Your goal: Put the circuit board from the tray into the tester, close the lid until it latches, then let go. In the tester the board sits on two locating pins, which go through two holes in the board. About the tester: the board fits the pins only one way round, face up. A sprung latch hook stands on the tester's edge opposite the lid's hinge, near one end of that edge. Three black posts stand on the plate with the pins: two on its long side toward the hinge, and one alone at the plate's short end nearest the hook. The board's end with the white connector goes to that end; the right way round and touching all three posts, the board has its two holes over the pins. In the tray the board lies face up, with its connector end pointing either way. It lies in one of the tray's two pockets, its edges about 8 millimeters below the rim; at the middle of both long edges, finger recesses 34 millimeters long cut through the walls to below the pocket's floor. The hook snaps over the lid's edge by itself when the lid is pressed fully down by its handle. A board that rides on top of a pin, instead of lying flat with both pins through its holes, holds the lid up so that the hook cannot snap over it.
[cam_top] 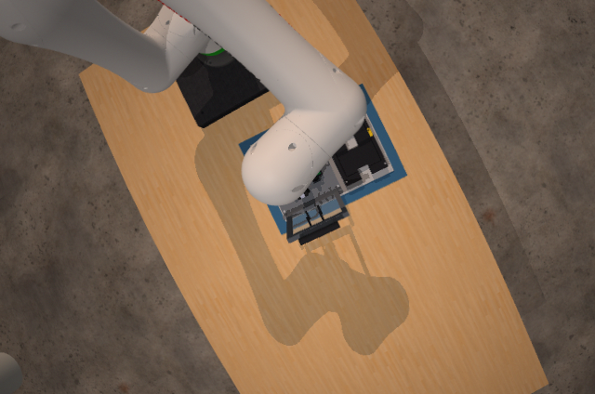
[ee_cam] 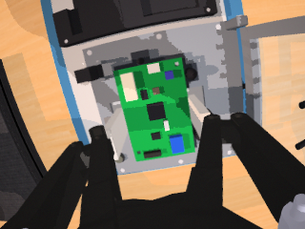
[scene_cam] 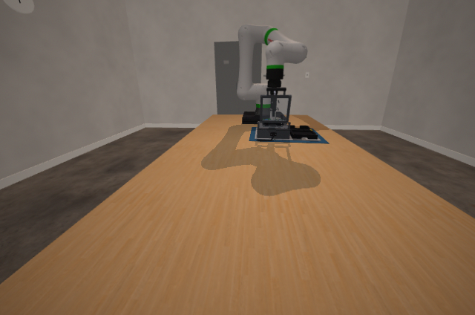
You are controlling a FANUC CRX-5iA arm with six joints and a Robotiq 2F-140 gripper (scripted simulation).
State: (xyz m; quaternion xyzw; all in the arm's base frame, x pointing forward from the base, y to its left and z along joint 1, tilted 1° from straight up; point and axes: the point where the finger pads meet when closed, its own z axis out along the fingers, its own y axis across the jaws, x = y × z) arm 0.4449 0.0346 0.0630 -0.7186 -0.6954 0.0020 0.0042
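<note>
As the black two-finger end effector (scene_cam: 273, 116) (ee_cam: 156, 113) grips the green rectangular circuit board (cam_top: 317, 174) (scene_cam: 267, 119) (ee_cam: 156, 111) above the grey open-lidded tester (cam_top: 329, 182) (scene_cam: 264, 133) (ee_cam: 207, 50), placement apparently calls for careful lowering onto the pins

Plain room fitted out as a small robot test bench

The place looked like a lab or a workshop test room. A jointed white robot arm (cam_top: 307, 68) (scene_cam: 245, 58) with green bands stood at a long wooden tabletop (cam_top: 432, 255) (scene_cam: 245, 235). On it, a blue mat (cam_top: 400, 174) (scene_cam: 321, 141) carried an electronics tester (scene_cam: 264, 133) (ee_cam: 210, 48) with a framed lid (cam_top: 289, 230) (scene_cam: 289, 110), and beside it a black tray (cam_top: 379, 159) (scene_cam: 304, 134) (ee_cam: 143, 16). A green circuit board (ee_cam: 157, 126) added to the electronics-bench look. Around them were bare grey walls (scene_cam: 337, 27) with pale skirting, a mottled dark floor (cam_top: 504, 68) (scene_cam: 46, 189), a grey door (scene_cam: 227, 81) and a round wall clock (scene_cam: 23, 0).
</note>
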